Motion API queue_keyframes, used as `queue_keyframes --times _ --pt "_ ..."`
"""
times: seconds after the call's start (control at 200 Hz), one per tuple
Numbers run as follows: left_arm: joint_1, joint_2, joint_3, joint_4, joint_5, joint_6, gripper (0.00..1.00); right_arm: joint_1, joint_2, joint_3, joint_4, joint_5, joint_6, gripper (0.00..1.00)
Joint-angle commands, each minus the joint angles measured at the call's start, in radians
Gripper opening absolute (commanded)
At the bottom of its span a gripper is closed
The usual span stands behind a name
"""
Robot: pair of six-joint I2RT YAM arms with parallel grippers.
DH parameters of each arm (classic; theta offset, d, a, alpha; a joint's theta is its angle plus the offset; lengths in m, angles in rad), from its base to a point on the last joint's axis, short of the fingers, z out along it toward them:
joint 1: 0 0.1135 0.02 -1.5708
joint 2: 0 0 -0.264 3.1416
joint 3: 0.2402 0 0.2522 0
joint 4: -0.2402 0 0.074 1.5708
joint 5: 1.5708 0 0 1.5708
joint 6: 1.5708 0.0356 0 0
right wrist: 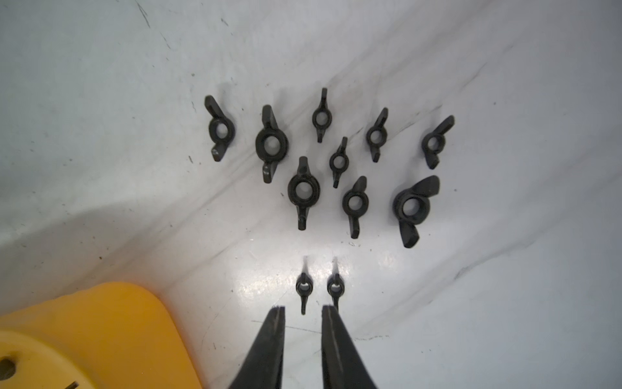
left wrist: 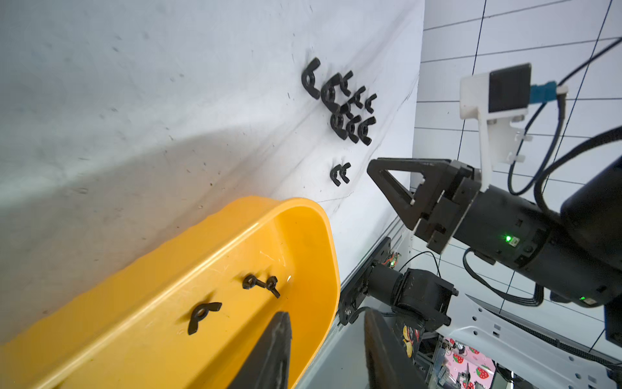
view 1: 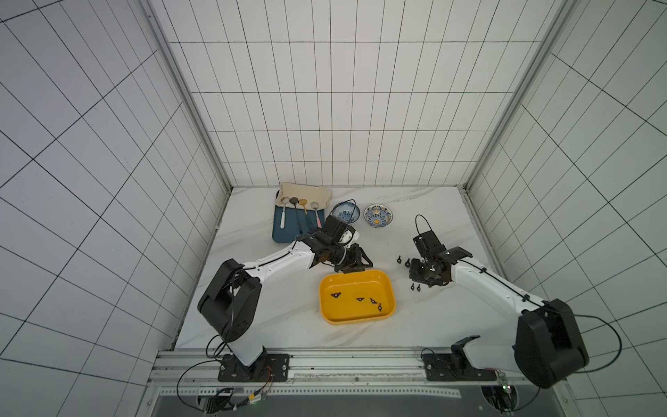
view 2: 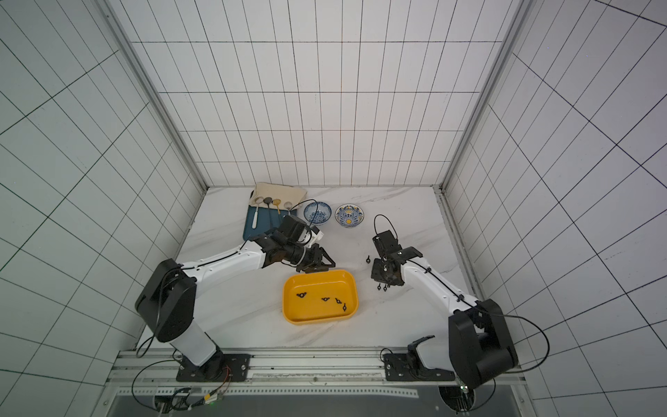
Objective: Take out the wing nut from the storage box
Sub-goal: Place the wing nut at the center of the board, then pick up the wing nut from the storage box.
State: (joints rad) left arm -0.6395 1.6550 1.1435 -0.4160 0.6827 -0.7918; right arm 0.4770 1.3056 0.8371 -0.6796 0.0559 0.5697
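The yellow storage box (view 1: 355, 278) sits at the table's front middle in both top views, with several black wing nuts (view 1: 335, 295) lying on its floor. My left gripper (view 1: 362, 266) hovers at the box's far rim, open and empty; in the left wrist view its fingers (left wrist: 276, 340) straddle the box's rim (left wrist: 235, 235), short of a wing nut (left wrist: 202, 315). My right gripper (right wrist: 303, 311) points down at the table right of the box, its jaws a little apart with nothing between them. Two small wing nuts (right wrist: 304, 289) lie just beyond its tips.
Several more wing nuts (right wrist: 336, 161) lie in a cluster on the marble right of the box. At the back stand two patterned bowls (view 1: 345, 211) (view 1: 378, 215) and a dark-blue tray (view 1: 288, 231) with spoons and a cloth (view 1: 306, 191).
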Motion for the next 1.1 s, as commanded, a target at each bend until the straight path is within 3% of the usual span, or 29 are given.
queue_keyframes --times 0.0,0.465,0.805,1.099 --pt "0.047 -0.058 -0.019 -0.014 0.006 0.032 0.39 -0.009 -0.021 0.044 -0.049 0.021 -0.014 0.25" --pt "0.297 -0.234 -0.143 -0.123 0.03 0.099 0.4 0.047 0.019 0.133 -0.072 -0.012 -0.036 0.25" --pt "0.423 -0.32 -0.207 -0.2 0.053 0.155 0.4 0.227 0.156 0.272 -0.058 0.015 -0.021 0.26" --pt "0.494 -0.318 -0.257 -0.204 0.086 0.149 0.4 0.454 0.308 0.379 0.028 -0.035 -0.039 0.25"
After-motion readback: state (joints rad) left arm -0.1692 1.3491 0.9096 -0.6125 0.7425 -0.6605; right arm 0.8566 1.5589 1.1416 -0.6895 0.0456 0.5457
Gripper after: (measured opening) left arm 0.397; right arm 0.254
